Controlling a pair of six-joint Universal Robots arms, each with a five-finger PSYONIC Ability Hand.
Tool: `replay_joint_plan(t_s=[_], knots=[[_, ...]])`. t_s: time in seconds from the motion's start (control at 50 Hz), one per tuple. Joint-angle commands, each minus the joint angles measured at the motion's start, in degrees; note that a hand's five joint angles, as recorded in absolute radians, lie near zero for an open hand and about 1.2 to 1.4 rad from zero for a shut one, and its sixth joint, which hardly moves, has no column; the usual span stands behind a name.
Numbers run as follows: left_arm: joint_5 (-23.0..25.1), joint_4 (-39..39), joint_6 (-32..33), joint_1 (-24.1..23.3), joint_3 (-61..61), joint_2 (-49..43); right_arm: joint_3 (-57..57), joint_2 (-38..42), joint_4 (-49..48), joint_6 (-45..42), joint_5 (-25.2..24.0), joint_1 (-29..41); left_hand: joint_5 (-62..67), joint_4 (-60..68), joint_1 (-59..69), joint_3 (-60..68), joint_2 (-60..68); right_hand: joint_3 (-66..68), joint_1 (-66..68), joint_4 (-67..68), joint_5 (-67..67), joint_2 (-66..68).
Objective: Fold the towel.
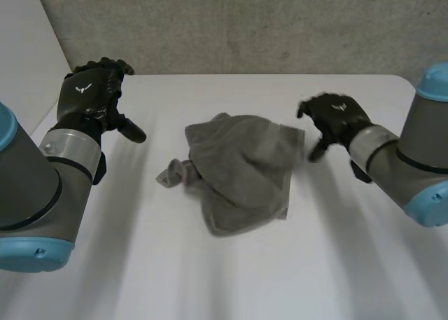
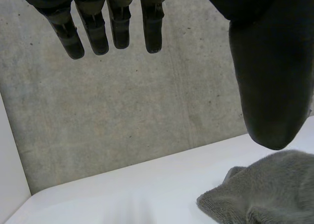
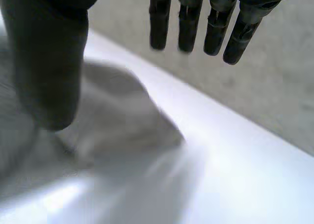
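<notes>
Head view: the grey towel [image 1: 241, 169] lies crumpled in the middle of the table [image 1: 210, 278]. The left hand [image 1: 91, 96] is well apart from it; the right hand [image 1: 336, 120] is near its far right corner.
Left wrist view: fingers [image 2: 117, 23] straight, holding nothing.
Right wrist view: fingers [image 3: 189, 23] spread, empty.
Step advice: spread the heap flat and locate the corners before folding.

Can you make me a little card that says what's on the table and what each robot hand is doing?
towel: grey, crumpled in a heap, not folded yet
table: white, towel near its middle
left hand: open, off to the towel's side, holding nothing
right hand: open, close by the towel's corner; cannot tell if it touches
</notes>
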Motion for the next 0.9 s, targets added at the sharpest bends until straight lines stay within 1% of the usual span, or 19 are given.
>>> replay_joint_plan(t_s=[0.02,0.1,0.2,0.26,0.3,0.32,0.36,0.42,0.46,0.48,0.52,0.54,0.56,0.58,0.62,0.64,0.68,0.78,0.9], knots=[[0.35,-0.1,0.0,-0.05,0.09,-0.88,3.2,-4.78,0.35,-5.12,2.13,-3.74,-1.75,-3.11,-4.76,-2.77,-3.21,-2.65,-13.05,-4.37,-10.51,-14.5],[0.44,-0.1,0.0,-0.05,0.09,-1.24,5.67,-8.31,0.09,-6.0,1.78,-3.39,-1.74,-3.11,-4.76,-2.77,-3.21,-2.65,-13.05,-4.37,-10.51,-14.5],[0.52,-0.1,0.09,-0.05,0.35,-2.12,10.58,-14.19,-0.26,-7.4,0.55,-0.67,-1.58,-3.11,-4.59,-2.77,-3.04,-2.65,-13.05,-4.37,-10.51,-14.5],[1.49,-0.19,0.18,-0.31,0.7,-3.52,12.08,-14.9,-0.35,-7.85,-0.16,0.31,-1.74,-3.11,-4.76,-2.77,-3.21,-2.65,-13.05,-4.37,-10.51,-14.5],[3.85,-0.19,0.27,-0.4,0.97,-5.27,14.97,-15.69,-1.22,-9.86,-2.6,2.23,-1.41,-3.11,-4.42,-2.77,-2.87,-2.65,-13.05,-4.37,-10.51,-14.5],[3.86,-0.19,0.27,-0.4,0.97,-5.28,14.98,-15.69,-1.23,-9.87,-2.62,2.24,-1.41,-3.11,-4.42,-2.77,-2.87,-2.65,-13.05,-4.37,-10.51,-14.5],[7.18,-0.19,0.7,-0.4,1.49,-6.94,17.78,-16.66,-1.67,-11.88,-4.19,4.42,-0.9,-3.11,-3.92,-2.77,-2.37,-2.65,-13.05,-4.37,-10.51,-14.5],[9.14,-0.27,1.67,-0.4,1.93,-7.83,19.98,-16.75,-1.76,-12.94,-4.55,6.45,-0.57,-3.11,-3.58,-2.77,-2.03,-2.65,-13.05,-4.37,-10.51,-14.5],[12.46,-0.19,5.78,-0.14,2.55,-9.75,20.69,-16.57,-1.84,-13.12,-4.46,7.24,0.1,-3.11,-2.91,-2.77,-1.36,-2.65,-13.05,-4.37,-10.51,-14.5],[12.48,-0.19,5.8,-0.14,2.55,-9.76,20.69,-16.57,-1.84,-13.12,-4.46,7.25,0.11,-3.11,-2.91,-2.77,-1.36,-2.65,-13.05,-4.37,-10.51,-14.5],[15.54,-0.27,11.92,0.21,3.16,-11.25,21.75,-15.87,-2.11,-13.38,-4.55,8.04,0.11,-3.11,-2.91,-2.77,-1.36,-2.65,-13.05,-4.37,-10.51,-14.5],[15.55,-0.27,11.96,0.21,3.16,-11.26,21.75,-15.87,-2.11,-13.39,-4.55,8.04,0.11,-3.11,-2.91,-2.77,-1.36,-2.65,-13.05,-4.37,-10.51,-14.5],[16.86,-0.19,15.44,0.3,3.16,-12.04,21.84,-15.17,-2.11,-13.73,-4.55,8.13,0.27,-3.11,-2.74,-2.77,-1.19,-2.65,-13.05,-4.37,-10.51,-14.5],[16.87,-0.19,15.47,0.3,3.16,-12.05,21.84,-14.21,-2.28,-14.43,-4.64,8.13,0.27,-3.11,-2.74,-2.77,-1.19,-2.65,-13.05,-4.37,-10.51,-14.5],[19.23,-0.36,21.6,1.18,3.25,-13.36,21.92,-13.24,-2.46,-15.48,-4.55,8.21,0.44,-3.11,-2.57,-2.77,-1.02,-2.65,-13.05,-4.37,-10.51,-14.5],[19.24,-0.36,21.62,1.18,3.25,-13.37,21.93,-13.23,-2.46,-15.49,-4.55,8.22,0.44,-3.11,-2.57,-2.77,-1.02,-2.65,-13.05,-4.37,-10.51,-14.5],[20.99,-0.71,25.47,2.06,3.25,-14.5,22.19,-11.57,-3.42,-17.86,-4.64,8.3,1.78,-3.11,-1.24,-2.77,0.32,-2.65,-12.33,-4.37,-9.79,-13.78],[22.76,-0.8,27.16,2.41,3.6,-16.78,23.15,-9.2,-6.4,-20.67,-4.64,8.39,4.97,-3.11,1.95,-2.77,3.5,-2.65,-9.27,-4.37,-6.72,-10.71],[22.94,-0.8,27.34,2.41,4.66,-18.9,23.51,-6.38,-10.54,-21.47,-4.81,8.39,7.68,-3.11,4.66,-2.77,6.21,-2.65,-4.4,-4.37,-1.86,-5.85]])
